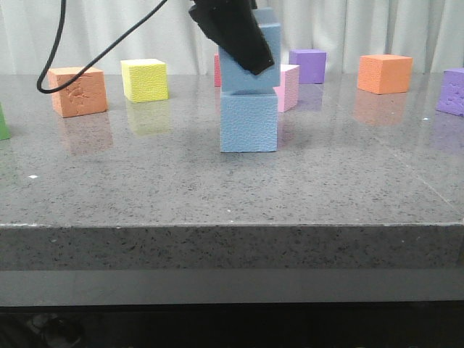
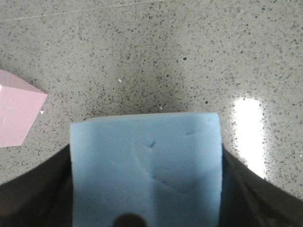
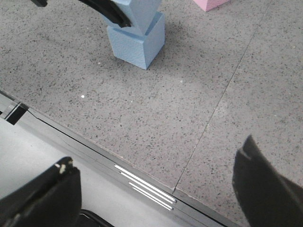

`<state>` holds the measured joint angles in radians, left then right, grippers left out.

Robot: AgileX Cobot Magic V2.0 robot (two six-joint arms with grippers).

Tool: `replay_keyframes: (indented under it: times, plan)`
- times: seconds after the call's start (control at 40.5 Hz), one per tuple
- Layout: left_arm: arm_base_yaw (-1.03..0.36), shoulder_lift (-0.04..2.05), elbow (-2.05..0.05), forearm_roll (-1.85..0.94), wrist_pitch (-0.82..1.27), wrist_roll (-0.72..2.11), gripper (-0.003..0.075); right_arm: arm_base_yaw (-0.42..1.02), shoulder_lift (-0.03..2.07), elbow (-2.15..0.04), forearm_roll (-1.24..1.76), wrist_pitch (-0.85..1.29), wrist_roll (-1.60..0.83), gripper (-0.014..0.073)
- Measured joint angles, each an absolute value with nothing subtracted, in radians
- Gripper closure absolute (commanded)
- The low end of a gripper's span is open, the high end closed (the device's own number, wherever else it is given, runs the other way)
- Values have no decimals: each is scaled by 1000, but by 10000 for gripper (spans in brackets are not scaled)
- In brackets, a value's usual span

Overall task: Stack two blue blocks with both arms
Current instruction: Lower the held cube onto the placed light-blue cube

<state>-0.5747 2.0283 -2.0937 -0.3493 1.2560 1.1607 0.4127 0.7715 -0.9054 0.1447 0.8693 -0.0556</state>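
One blue block stands on the table near the middle. The second blue block sits on top of it, slightly turned. My left gripper comes down from above and is shut on this upper block. In the left wrist view the upper block fills the gap between the dark fingers, and the lower block is hidden under it. The right wrist view shows the stack from afar, the upper block on the lower block. My right gripper is open and empty over the table's front edge.
A pink cube stands just behind right of the stack, also in the left wrist view. An orange cube and a yellow cube stand at the left. A purple cube, an orange cube and another purple cube stand at the right.
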Motion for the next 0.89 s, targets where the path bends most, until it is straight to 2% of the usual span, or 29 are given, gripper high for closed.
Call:
replay_keyframes:
  times: [0.346,0.889]
  plan:
    - [-575,2028,-2094,-345,1256,1161,210,413,771,-905,145,869,-56,-60]
    - [-575,2034,-2094,-345,1256,1163,185,413,771,-905,145,869,-56,-60]
